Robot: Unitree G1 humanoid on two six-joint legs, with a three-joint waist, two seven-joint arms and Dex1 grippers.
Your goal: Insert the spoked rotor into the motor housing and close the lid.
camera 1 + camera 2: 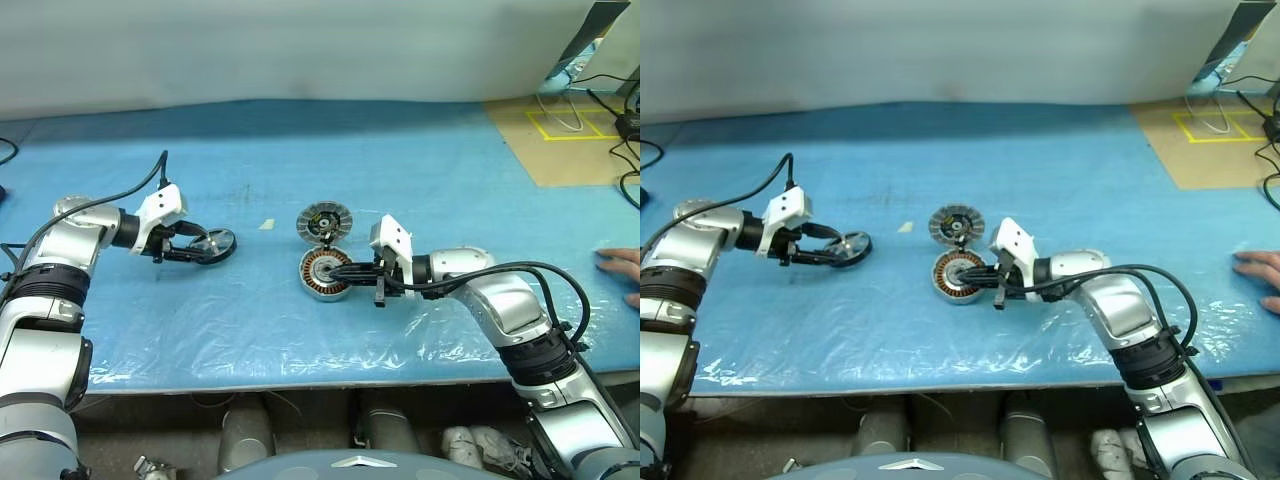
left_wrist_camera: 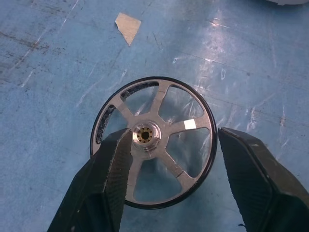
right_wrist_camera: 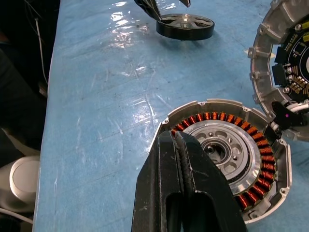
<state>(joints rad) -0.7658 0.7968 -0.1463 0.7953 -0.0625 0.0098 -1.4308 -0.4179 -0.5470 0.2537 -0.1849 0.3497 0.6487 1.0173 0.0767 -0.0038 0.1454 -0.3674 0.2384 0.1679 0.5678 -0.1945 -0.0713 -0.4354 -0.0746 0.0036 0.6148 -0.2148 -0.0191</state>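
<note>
Around the middle of the blue table (image 1: 330, 180), the right gripper (image 1: 352, 275) lies low with its two black fingers pressed together, their tips over the near rim of the motor housing (image 1: 324, 273). The housing sits face up about mid-table: a shallow silver-grey casing with a ring of copper-coloured windings around a silver hub. The right wrist view brings out the separate orange coils and the bolt holes in the hub. Just beyond the housing, touching its far edge, the lid (image 1: 324, 221) stands tilted up, silver ribs and a black-and-yellow centre facing the robot. Well to the left, the spoked rotor (image 1: 214, 245) rests on the table, and the left gripper (image 1: 198, 246) has its fingers spread, one on each side of its hub. The left wrist view shows five silver spokes, a brass-coloured hub, a black outer ring and a small white mark on one spoke; whether the fingers touch the ring cannot be told. Open blue surface lies between rotor and housing, with a scrap of tape (image 1: 266, 224) farther back. At the table's right edge a person's hand (image 1: 622, 270) rests.
</note>
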